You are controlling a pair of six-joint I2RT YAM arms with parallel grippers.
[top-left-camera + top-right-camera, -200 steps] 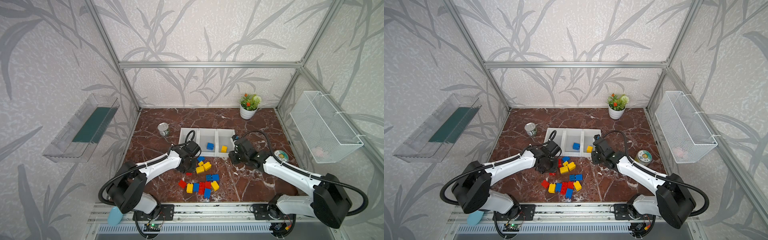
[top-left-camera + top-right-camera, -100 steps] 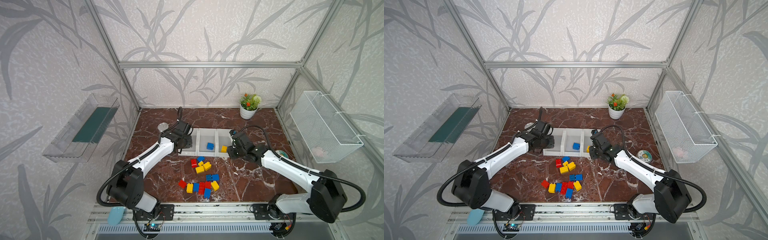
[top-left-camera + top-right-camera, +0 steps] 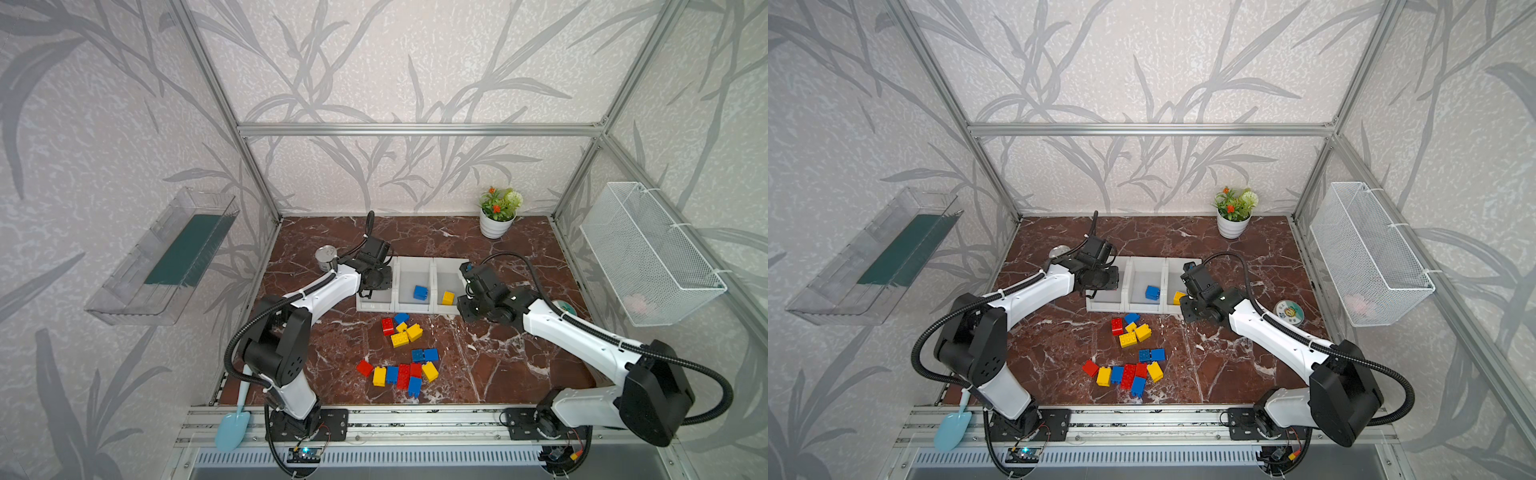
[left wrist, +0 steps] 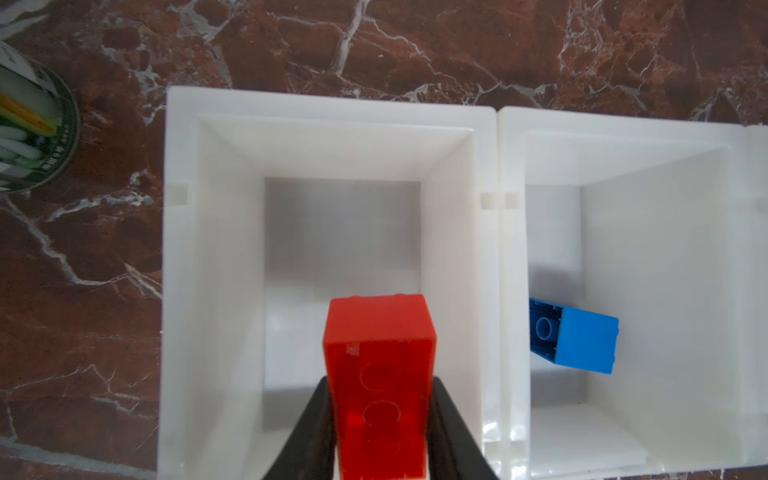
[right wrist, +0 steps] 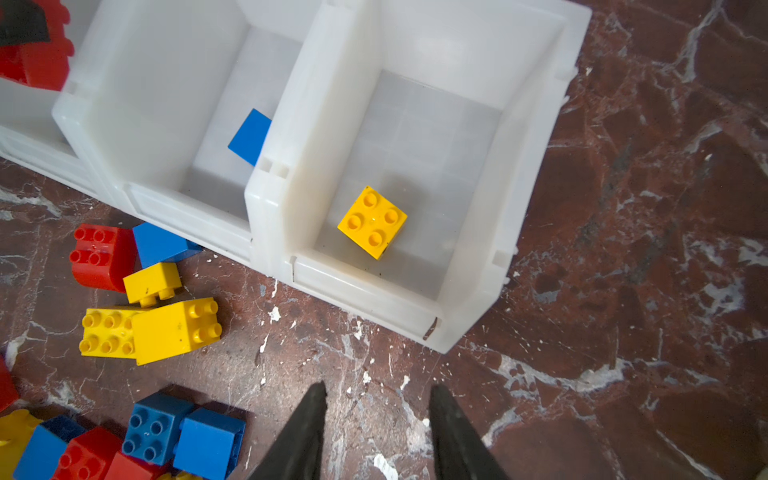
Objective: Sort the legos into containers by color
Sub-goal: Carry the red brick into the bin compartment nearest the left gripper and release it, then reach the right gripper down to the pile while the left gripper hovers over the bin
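Note:
My left gripper (image 4: 379,380) is shut on a red lego (image 4: 380,353) and holds it above the left container (image 4: 208,249); in a top view the gripper (image 3: 376,282) hangs over that bin. The middle container (image 3: 405,270) has one blue lego (image 3: 420,292) in it, and the right container (image 5: 519,166) has one yellow lego (image 5: 372,222). My right gripper (image 5: 378,388) is open with nothing between its fingers, low over the table in front of the right container. Several loose red, blue and yellow legos (image 3: 401,332) lie in front of the bins, and more (image 3: 401,372) lie nearer the front edge.
A tin can (image 3: 326,258) stands left of the bins. At the back right is a potted plant (image 3: 496,212), and a round disc (image 3: 1288,311) lies right of my right arm. The walls carry a wire basket (image 3: 648,253) and a clear tray (image 3: 166,257). A blue scoop (image 3: 232,428) rests at the front rail.
My left gripper has lifted a red lego from the pile and carried it back over the left container. My right gripper has stayed by the right container.

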